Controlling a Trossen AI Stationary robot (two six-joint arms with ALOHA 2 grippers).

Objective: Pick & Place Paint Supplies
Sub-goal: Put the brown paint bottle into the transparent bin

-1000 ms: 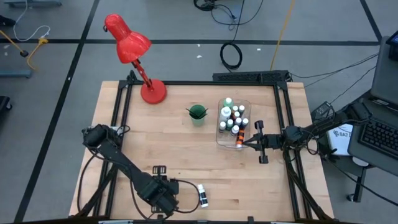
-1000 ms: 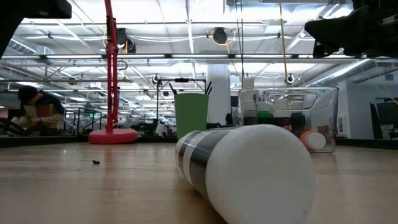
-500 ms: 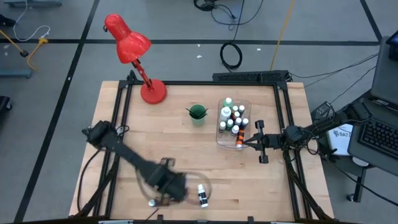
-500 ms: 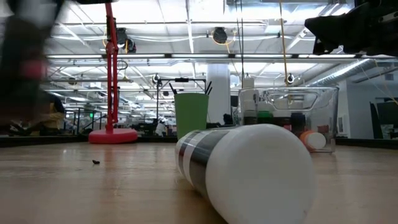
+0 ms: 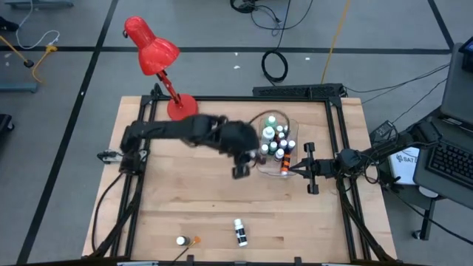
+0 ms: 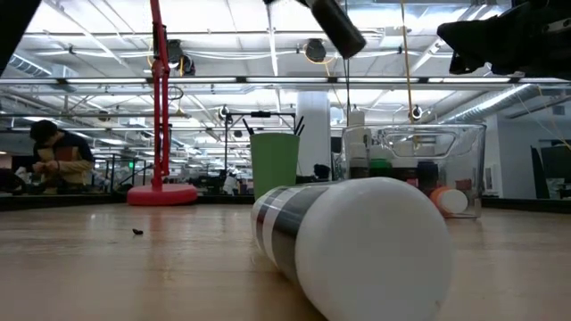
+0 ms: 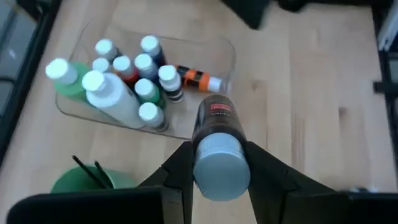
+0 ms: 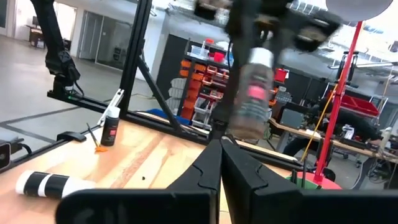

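The left gripper (image 7: 214, 180) pinches a dark bottle (image 7: 216, 143) above the bin's (image 7: 214, 50) near edge, by the cup (image 5: 235, 134). The right gripper (image 5: 290, 171) waits pressed together at the bin's right. Another bottle (image 5: 239, 232) lies near the table's (image 5: 185, 192) front edge.

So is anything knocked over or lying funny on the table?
Yes. One bottle lies on its side near the front edge, far from the bin. A smaller bottle sits alone nearby. In the bin, an orange-banded bottle lies flat while the others stand.
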